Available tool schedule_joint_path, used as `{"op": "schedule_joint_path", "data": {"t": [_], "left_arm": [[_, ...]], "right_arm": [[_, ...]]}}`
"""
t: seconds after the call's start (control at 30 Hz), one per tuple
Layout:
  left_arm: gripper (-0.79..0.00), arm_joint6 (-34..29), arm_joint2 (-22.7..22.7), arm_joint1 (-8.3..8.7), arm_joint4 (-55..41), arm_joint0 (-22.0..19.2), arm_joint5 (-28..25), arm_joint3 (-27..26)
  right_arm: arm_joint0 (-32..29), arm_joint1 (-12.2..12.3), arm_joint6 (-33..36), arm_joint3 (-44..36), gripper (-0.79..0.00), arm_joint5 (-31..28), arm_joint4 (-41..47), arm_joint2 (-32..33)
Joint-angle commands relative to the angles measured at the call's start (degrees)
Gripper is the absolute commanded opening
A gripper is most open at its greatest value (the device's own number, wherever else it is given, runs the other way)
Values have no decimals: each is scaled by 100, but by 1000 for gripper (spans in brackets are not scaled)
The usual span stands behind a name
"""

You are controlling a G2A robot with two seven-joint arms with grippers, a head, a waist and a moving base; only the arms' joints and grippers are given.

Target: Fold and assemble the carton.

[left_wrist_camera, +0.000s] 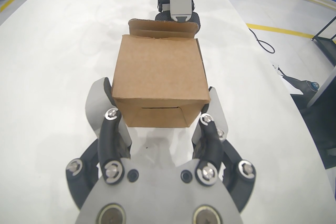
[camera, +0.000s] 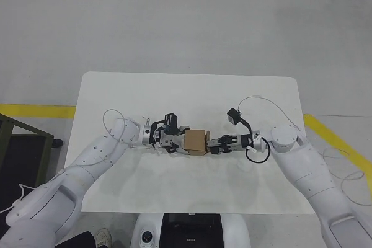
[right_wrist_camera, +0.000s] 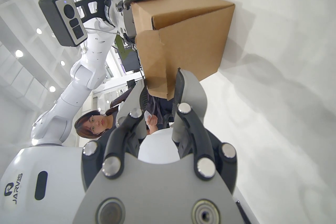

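A small brown carton [camera: 196,142] lies on its side in the middle of the white table [camera: 111,93]. My left gripper [left_wrist_camera: 160,97] is shut on the carton [left_wrist_camera: 160,72], one fingertip [left_wrist_camera: 106,92] against each side wall of its near end, which is closed by a tucked flap. At the far end a loose flap [left_wrist_camera: 162,26] stands up. My right gripper [right_wrist_camera: 161,89] is part open at that flap [right_wrist_camera: 155,64], and it also shows from the left wrist as the right gripper [left_wrist_camera: 181,19]. From above, the left gripper [camera: 175,144] and right gripper [camera: 216,147] face each other across the carton.
Bare tabletop surrounds the carton on all sides. A dark metal frame [camera: 6,133] stands on the floor off the table's left edge. Yellow floor tape [camera: 31,110] runs beside the table.
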Motion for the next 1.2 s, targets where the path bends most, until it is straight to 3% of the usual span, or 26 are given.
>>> {"op": "schedule_joint_path", "data": {"t": [0.0, 0.33, 0.53, 1.17], "left_arm": [[-206, -1, -3, 0, 8, 0, 1, -3], [-203, -42, -10, -10, 15, 5, -1, 3], [-203, -74, -13, -17, 19, -4, 6, 14], [-212, -34, -63, -15, 41, 15, 2, 36]], "right_arm": [[10, 0, 21, 51, -591, -12, 30, 19], [0, -6, 107, 195, -606, -81, 249, 113], [3, -32, 115, 259, -705, -106, 300, 86], [102, -55, -101, 306, -656, 60, -212, -10]]}}
